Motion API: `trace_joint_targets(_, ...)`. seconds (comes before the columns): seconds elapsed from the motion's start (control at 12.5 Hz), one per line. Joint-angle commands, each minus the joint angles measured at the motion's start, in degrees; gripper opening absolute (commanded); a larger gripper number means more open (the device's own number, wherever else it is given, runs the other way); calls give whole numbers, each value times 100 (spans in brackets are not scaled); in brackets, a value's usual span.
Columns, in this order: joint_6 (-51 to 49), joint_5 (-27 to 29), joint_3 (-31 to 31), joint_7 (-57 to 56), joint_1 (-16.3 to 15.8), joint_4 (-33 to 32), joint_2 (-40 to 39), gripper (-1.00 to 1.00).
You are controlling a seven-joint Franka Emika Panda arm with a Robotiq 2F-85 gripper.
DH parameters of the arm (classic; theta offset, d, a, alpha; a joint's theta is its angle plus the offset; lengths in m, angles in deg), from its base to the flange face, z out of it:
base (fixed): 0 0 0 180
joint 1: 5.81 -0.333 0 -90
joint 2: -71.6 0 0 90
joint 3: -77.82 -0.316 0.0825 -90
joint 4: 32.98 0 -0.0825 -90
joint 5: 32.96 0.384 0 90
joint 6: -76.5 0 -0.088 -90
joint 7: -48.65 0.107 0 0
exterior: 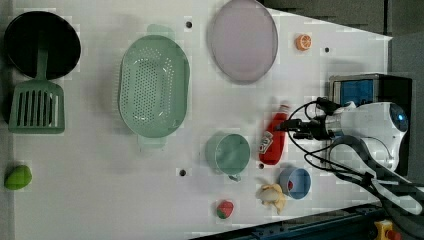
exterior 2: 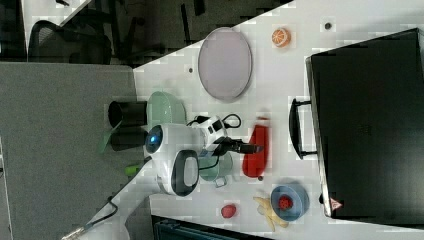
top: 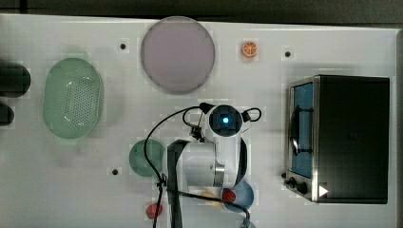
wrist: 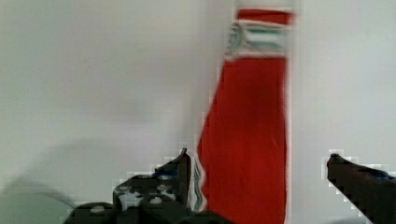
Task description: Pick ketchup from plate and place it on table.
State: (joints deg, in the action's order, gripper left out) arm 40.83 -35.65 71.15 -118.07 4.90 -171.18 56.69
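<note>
Letting Go: Ketchup Down on the Table

Straddling the ketchup bottle (wrist: 247, 140) with my claw (wrist: 259, 170), I have my fingers spread wide; in the wrist view the one finger (wrist: 180, 175) sits just beside the red body and the other stands apart from it, so I grip nothing. The bottle lies on its side on the white table (exterior: 100, 190), well clear of the lilac-grey plate (exterior: 243, 40), which is bare. By my judgement the placing is as good as done, and what remains is a clean retreat.

To do that well, I should lift straight away from the bottle, keeping both fingers off its sides so it neither rolls nor drags. A sideways pull would risk nudging it.

Around me the table is busy. In the left view the small dark green bowl (exterior: 228, 153) sits just beside the bottle on the left view's left, and the blue bowl (exterior: 295, 182) and a banana (exterior: 272, 195) lie near its base. A strawberry-like piece (exterior: 225, 209) rests further off. The green perforated basket (exterior: 154, 86), the orange slice (exterior: 303, 42) and the black oven (top: 351, 137) stand well apart. My own cables (exterior: 320, 145) hang close to the blue bowl; they could catch it if I swing low.
</note>
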Motion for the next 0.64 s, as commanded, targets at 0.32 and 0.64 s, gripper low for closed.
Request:
trace_joint_targets(0.32,-747,45,-54,1263,11,744,1704,100)
trace_joint_targets(0.64,-3048,45,-86,2570,11,1752,2354,100)
